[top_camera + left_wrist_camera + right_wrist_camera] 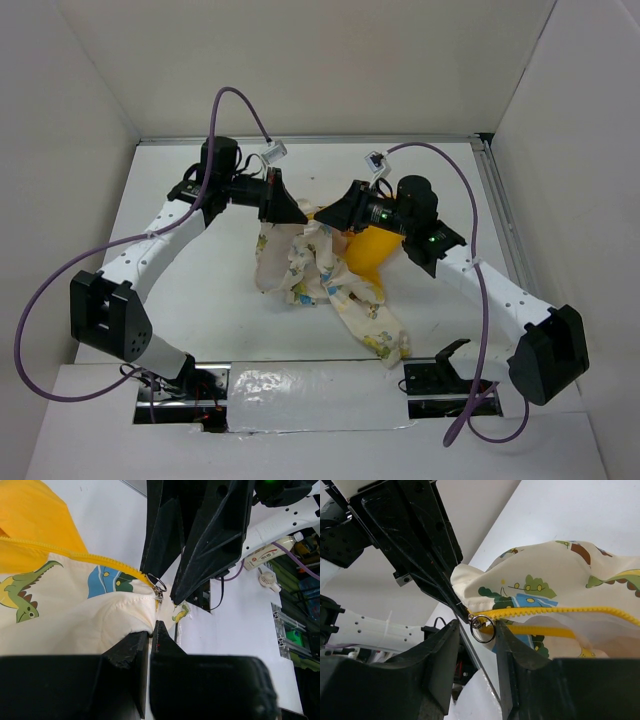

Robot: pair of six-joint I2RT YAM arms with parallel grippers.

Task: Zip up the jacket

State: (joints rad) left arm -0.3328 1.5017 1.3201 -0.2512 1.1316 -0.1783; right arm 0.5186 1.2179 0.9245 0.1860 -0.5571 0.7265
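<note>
left hand (151,639) is pinching the jacket (75,625) tight; right hand (477,626) is straddling the zipper ring (483,628), jaws apart. next move probably calls for closing on it and pulling.

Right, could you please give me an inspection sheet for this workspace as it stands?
Surface: white table, no stains seen.
Job's things: cream cartoon-print fabric jacket, bunched, one edge lifted; yellow zipper open, metal ring pull at its end.
Clutter: nothing seen.
Grippers: left claw shut on the jacket's edge; right claw open, fingers either side of the ring.
Cables: purple cables loop clear of the jacket.
Surroundings: white walls; clear plastic bottle and small white fan beyond the table.
</note>
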